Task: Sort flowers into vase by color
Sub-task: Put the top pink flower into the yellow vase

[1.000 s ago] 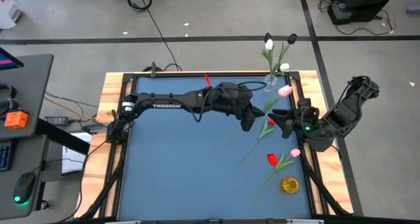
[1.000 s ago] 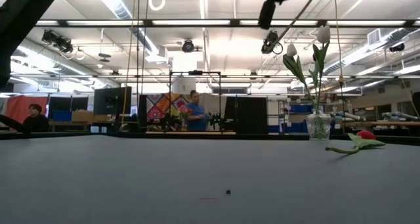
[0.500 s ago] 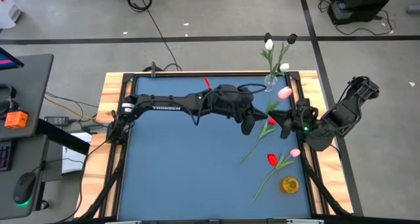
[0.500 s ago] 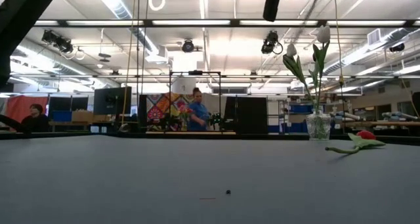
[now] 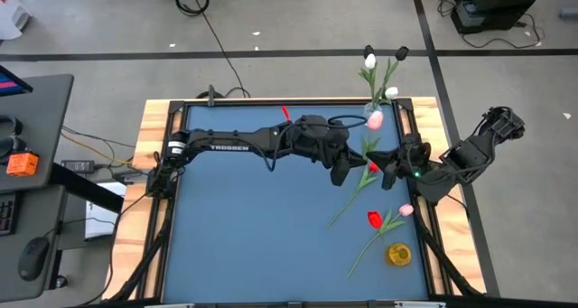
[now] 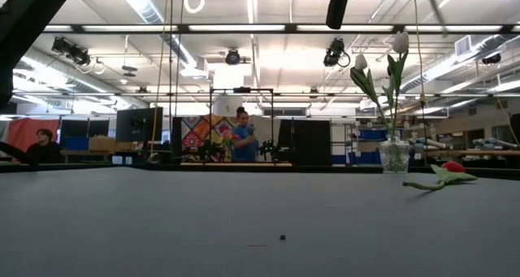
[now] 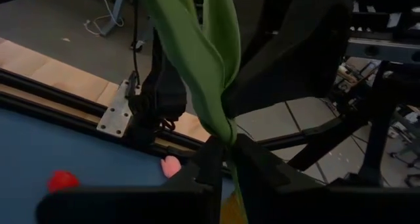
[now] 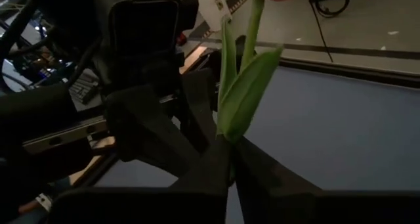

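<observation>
A pink tulip [image 5: 374,120] with a green stem and leaves is in the air between my two grippers, over the table's right part. My left gripper [image 5: 354,165] and my right gripper [image 5: 379,163] face each other, and each is shut on the tulip's green lower part. A clear vase [image 5: 372,116] at the far right edge holds white [image 5: 368,60] tulips. A red tulip [image 5: 372,168] lies on the table below the grippers. Another red tulip [image 5: 374,219] and a pink one [image 5: 405,210] lie beside a yellow vase [image 5: 398,253]. My left gripper pinches the pink tulip between its two fingers at the base of its leaves [image 7: 226,133]. The leaves rise from the fingertips and the tulip is clear of the table. My right gripper pinches the same tulip where the stem and a leaf meet [image 8: 228,135]. The stem stands up from the fingertips, head on top.
The table has a raised black frame and wooden border [image 5: 424,177] close to the right gripper. The clear vase also shows in the low view [image 6: 394,155], with a red tulip [image 6: 451,168] lying beside it. People stand in the room far behind the table.
My right gripper has barely moved. The pink tulip's head has swung toward the left and far side, nearer the clear vase. My left gripper has stayed nearly where it was.
</observation>
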Action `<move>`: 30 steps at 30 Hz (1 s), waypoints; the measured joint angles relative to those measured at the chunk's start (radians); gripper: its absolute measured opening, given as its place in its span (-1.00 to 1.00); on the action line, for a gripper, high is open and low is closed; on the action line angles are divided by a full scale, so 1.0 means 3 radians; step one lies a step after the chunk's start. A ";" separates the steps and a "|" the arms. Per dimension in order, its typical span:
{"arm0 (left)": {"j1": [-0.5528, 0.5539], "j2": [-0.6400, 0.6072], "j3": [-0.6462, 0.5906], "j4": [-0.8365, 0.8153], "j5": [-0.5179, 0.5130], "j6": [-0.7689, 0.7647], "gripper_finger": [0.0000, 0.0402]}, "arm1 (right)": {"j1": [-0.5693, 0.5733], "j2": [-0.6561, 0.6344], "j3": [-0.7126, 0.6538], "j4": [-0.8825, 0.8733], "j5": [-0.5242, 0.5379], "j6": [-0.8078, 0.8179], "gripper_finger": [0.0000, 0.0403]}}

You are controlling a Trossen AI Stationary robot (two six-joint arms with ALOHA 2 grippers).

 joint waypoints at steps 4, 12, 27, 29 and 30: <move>0.0000 0.0000 0.0000 0.0002 0.0062 0.0015 -0.94 | -0.0006 -0.0009 0.0000 0.0085 -0.0036 -0.0048 -0.69; -0.0004 0.0000 0.0000 0.0026 0.0151 0.0098 -0.98 | -0.0009 -0.0040 0.0000 0.0140 -0.0197 -0.0169 -0.46; 0.0051 -0.0001 0.0009 -0.0198 0.0308 -0.0015 -0.69 | -0.0009 -0.0063 -0.0001 0.0152 -0.0191 -0.0562 -0.97; 0.0094 -0.0013 0.0006 -0.0337 0.0481 -0.0020 -0.56 | -0.0009 -0.0100 -0.0001 0.0124 -0.0187 -0.0637 -0.98; 0.0111 -0.0019 0.0001 -0.0376 0.0556 -0.0018 -0.49 | -0.0006 -0.0117 0.0000 0.0080 -0.0190 -0.0668 -0.98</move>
